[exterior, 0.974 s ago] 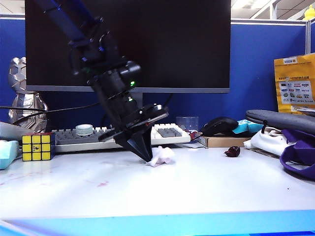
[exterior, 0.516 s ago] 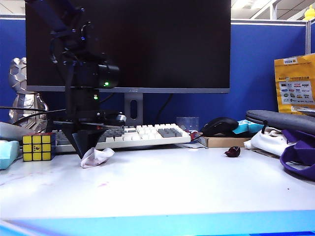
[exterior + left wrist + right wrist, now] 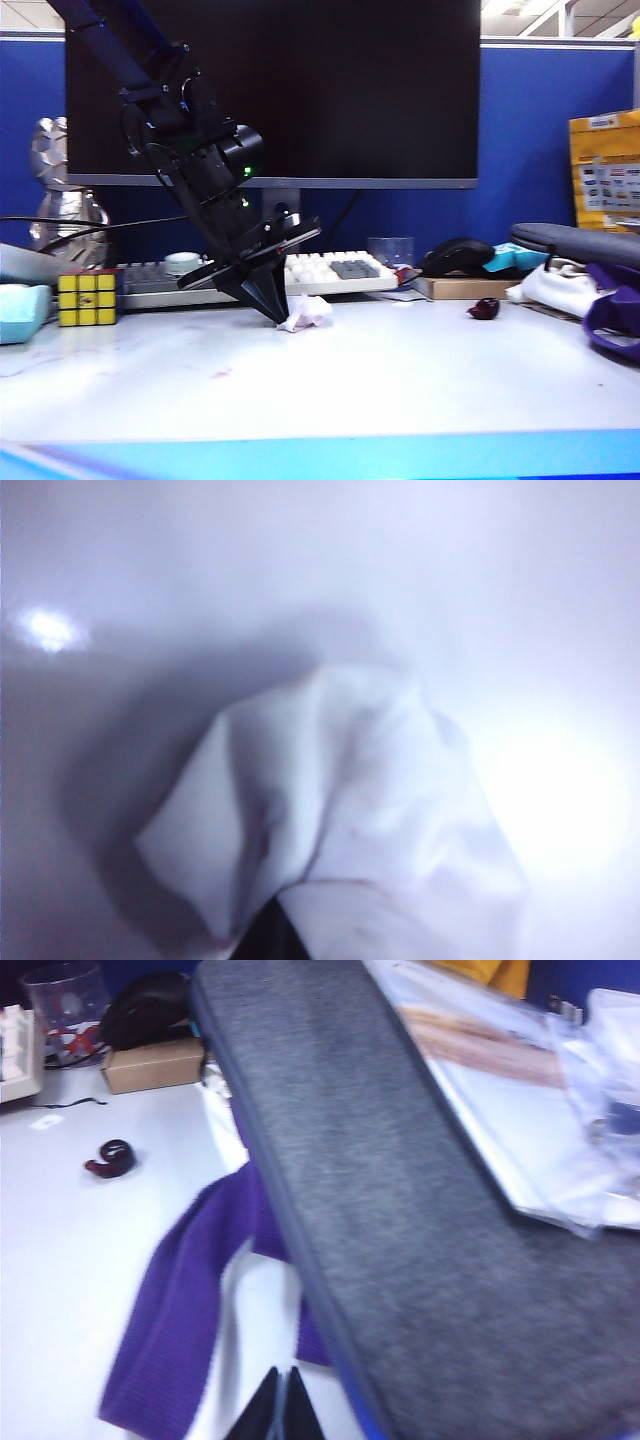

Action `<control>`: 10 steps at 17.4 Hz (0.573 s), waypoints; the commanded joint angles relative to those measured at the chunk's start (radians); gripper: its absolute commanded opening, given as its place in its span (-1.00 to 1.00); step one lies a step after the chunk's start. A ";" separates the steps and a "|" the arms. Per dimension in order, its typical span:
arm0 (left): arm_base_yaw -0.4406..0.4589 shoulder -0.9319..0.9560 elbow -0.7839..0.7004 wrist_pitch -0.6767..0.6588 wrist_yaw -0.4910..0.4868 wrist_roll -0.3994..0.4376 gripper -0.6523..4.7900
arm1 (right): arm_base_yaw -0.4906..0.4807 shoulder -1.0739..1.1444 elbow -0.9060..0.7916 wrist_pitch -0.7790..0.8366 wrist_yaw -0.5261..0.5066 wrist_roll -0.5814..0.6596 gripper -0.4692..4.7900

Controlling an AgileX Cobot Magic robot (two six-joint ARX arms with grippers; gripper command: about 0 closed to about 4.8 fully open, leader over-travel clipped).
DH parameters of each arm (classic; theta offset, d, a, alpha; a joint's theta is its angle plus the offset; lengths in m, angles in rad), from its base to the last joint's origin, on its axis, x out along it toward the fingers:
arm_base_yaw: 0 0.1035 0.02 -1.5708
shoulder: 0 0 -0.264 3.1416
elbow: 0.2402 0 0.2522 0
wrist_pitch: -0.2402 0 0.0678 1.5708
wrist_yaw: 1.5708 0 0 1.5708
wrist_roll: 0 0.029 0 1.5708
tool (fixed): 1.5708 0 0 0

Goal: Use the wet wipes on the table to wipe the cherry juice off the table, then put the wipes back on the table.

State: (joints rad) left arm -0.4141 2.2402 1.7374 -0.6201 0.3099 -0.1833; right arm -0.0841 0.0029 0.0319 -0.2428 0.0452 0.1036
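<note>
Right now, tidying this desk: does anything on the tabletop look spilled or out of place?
Yes. Faint pink cherry juice specks stain the table toward its front. The left gripper, shut on the wet wipes, presses them down behind that stain. A lone dark cherry lies loose at right.

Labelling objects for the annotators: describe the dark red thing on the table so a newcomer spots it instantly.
Start at the big black monitor, then drop to the white table and look right, past the keyboard. In front of the cardboard box with the black mouse lies a small, glossy dark red cherry, the only dark lump on the bare tabletop.
</note>
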 commanded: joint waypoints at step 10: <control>0.134 0.014 -0.041 -0.577 -0.507 0.150 -0.78 | -0.002 0.000 0.000 0.002 0.004 -0.002 -0.82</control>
State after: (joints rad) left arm -0.2867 2.2093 1.7393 -1.0359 -0.2733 -0.0380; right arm -0.0845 0.0029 0.0319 -0.2428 0.0456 0.1036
